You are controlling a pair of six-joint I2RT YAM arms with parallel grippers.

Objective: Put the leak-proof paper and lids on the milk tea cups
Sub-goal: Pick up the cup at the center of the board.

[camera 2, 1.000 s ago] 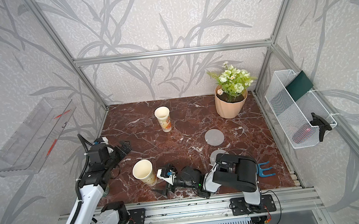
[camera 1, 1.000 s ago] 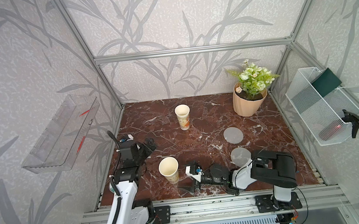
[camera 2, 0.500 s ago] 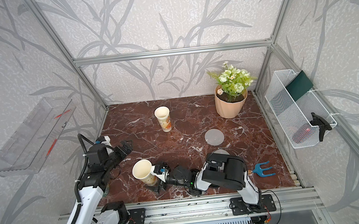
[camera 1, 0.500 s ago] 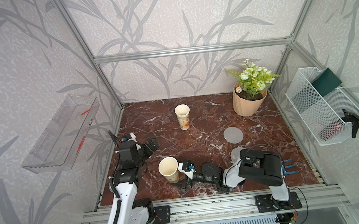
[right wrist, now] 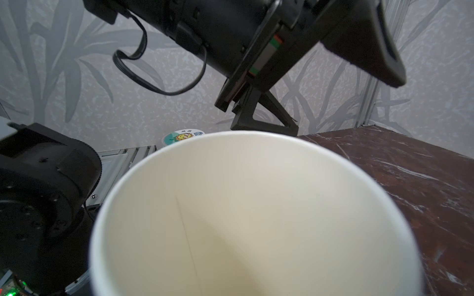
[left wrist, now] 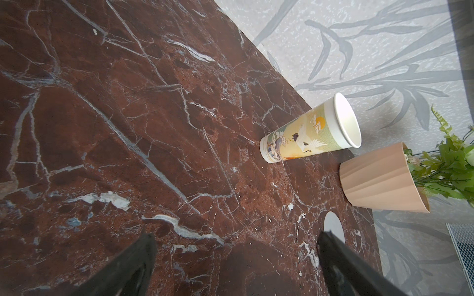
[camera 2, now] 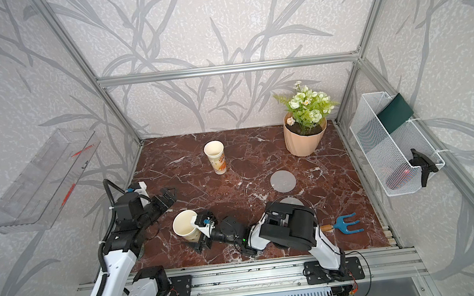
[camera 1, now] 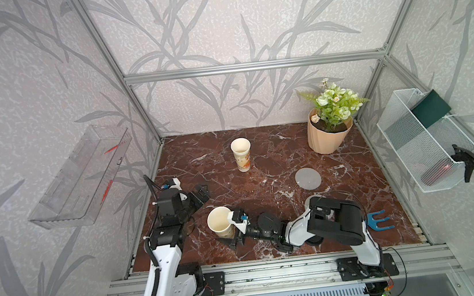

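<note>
step: approach to near cup (camera 1: 221, 221), no cup covered yet | right pincer (camera 1: 232, 232) wide open, cup between its fingers | left pincer (camera 1: 201, 194) open, empty | paper discs (camera 1: 308, 178) well behind right pincer | next: maybe steady cup, fetch disc

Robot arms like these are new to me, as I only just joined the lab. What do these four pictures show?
Two robot arms are mounted on a rail at the front of the marble table. Two pictures look down from overhead, nearly alike; two come from cameras on the wrists. The left gripper hovers open and empty. The right gripper, jaws open, is at the near cup, whose mouth fills its wrist view; contact is unclear. Also on the table: a far cup, a grey paper disc, a second disc partly hidden by the right arm, a flower pot and a blue hand rake. Both cups are uncovered.
</note>
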